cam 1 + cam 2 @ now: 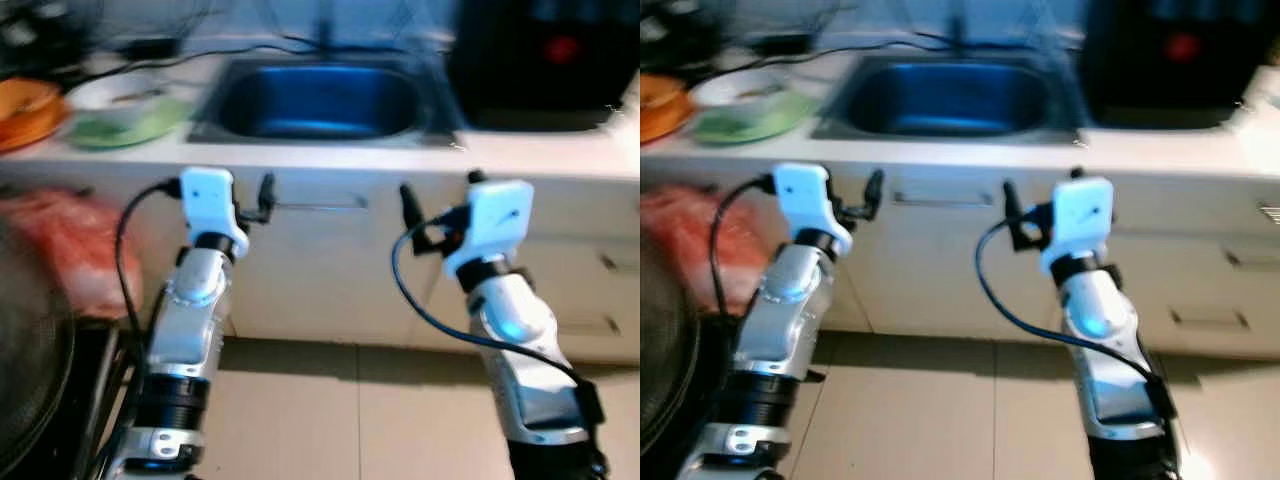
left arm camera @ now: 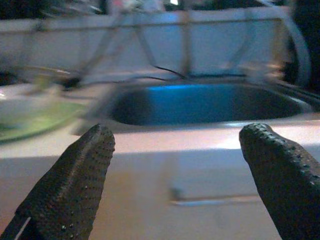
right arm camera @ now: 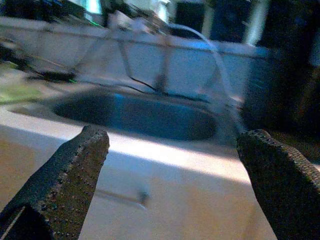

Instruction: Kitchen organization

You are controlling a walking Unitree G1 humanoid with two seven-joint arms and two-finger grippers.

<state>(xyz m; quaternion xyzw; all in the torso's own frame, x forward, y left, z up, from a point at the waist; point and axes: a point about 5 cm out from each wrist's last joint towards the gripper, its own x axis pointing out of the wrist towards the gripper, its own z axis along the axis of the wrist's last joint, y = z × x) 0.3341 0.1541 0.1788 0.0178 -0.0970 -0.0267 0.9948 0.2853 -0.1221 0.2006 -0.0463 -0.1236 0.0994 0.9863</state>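
I stand facing a white kitchen counter (image 1: 330, 155) with a steel sink (image 1: 320, 100) set in its middle; the picture is blurred. Both silver arms are raised in front of the cabinet. My left gripper (image 1: 262, 200) is level with the drawer front below the sink's left side, and its fingers (image 2: 75, 185) stand wide apart with nothing between them. My right gripper (image 1: 412, 215) hangs below the sink's right side, also open and empty, its fingers (image 3: 65, 180) framing the sink. On the counter to the left lie a green plate (image 1: 130, 128), a white bowl (image 1: 115, 92) and an orange dish (image 1: 25, 108).
A black appliance (image 1: 545, 60) with a red light stands on the counter at the right. A drawer handle (image 1: 320, 206) runs below the sink. A red bag (image 1: 75, 245) and a dark round mesh object (image 1: 30, 370) sit at my left. Beige tiled floor (image 1: 330, 420) lies between me and the cabinets.
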